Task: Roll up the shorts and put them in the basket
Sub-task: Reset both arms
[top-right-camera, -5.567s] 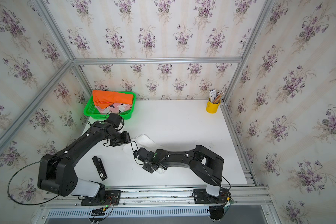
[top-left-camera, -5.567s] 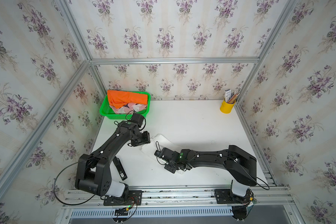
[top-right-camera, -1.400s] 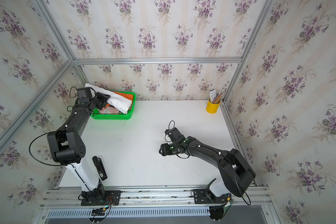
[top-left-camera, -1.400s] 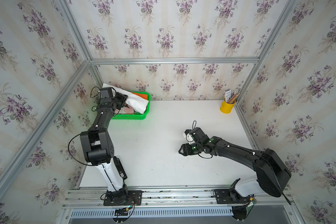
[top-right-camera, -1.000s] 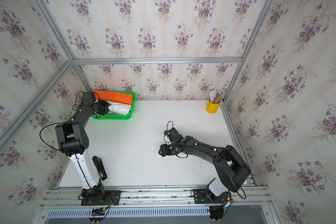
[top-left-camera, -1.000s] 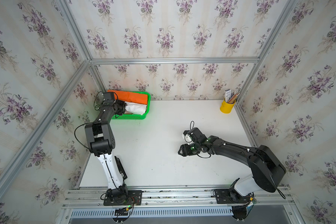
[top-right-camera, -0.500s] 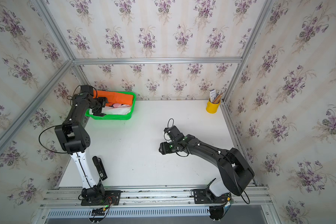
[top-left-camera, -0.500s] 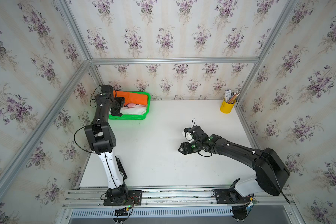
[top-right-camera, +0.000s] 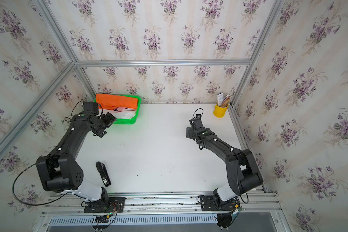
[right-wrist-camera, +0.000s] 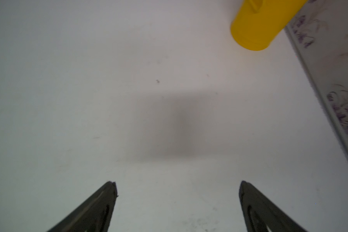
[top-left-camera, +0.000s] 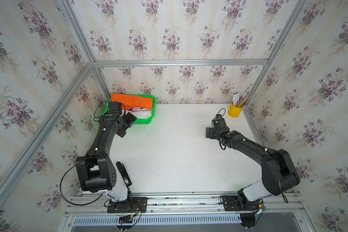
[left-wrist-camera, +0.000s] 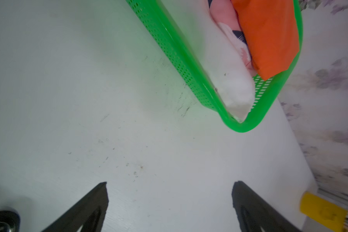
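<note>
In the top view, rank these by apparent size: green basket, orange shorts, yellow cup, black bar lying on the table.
1. green basket
2. orange shorts, covering about the basket's rear half
3. yellow cup and black bar: too alike to rank; the bar looks longer, the cup wider.

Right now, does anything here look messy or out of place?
Only small things: the orange shorts overhang the far rim of the green basket, and a black gadget lies loose on the table.

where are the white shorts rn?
In a top view, the white shorts lie inside the green basket at the table's far-left corner, against its near wall, beside the pink shorts and orange shorts.
</note>
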Tool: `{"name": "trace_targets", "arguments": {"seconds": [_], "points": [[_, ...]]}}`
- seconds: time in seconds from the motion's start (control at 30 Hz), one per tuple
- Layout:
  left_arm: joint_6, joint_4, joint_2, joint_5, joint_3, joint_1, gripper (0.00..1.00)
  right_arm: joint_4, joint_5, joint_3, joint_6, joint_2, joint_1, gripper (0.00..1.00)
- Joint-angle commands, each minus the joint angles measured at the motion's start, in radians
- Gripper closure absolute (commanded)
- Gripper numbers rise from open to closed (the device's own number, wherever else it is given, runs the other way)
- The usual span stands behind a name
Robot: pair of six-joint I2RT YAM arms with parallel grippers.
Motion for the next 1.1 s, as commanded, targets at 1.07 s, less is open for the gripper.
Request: {"name": "trace_targets", "arguments": {"seconds": [1.07], "points": [[0.806, 1.317, -0.021, -0.092, -0.774, -0.101, 0.00, 1.334, -0.367, -0.666, -0.232, -0.044, -0.295, 0.00]]}}
